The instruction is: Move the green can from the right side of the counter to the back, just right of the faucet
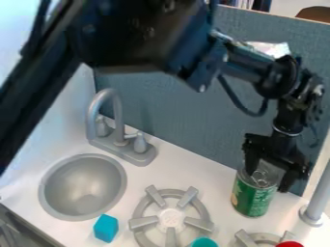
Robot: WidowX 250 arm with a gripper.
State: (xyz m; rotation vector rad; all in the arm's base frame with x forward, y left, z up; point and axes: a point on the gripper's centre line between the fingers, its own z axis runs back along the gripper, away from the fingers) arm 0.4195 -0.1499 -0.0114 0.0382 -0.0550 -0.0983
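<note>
First speaker: "Where is the black two-finger gripper (268, 179) of the robot?"

Second speaker: "It is on the right side of the view, pointing down, at the top of a green metal can (253, 197) with a silver lid. The can is upright at the white countertop (199, 172), near the blue-grey back panel (174, 113)."

First speaker: "And does the gripper hold this can?"

Second speaker: "No. The gripper is around the upper part of the can, but it is open, not clenched on it."

First speaker: "Which things are about it?"

Second speaker: "To the right of the can there is a grey upright pole (318, 195). To its left lies a round grey toy burner (171, 218) with a pale centre, and a teal round object (204, 242) is at the lower edge. Below the can is a second grey burner (245, 238), with a red round object (289, 244) (only its upper part is visible). Farther left are a bright blue block (105, 228), a round grey sink basin (84, 185) and, behind the basin, a grey toy faucet (116, 116)."
</note>
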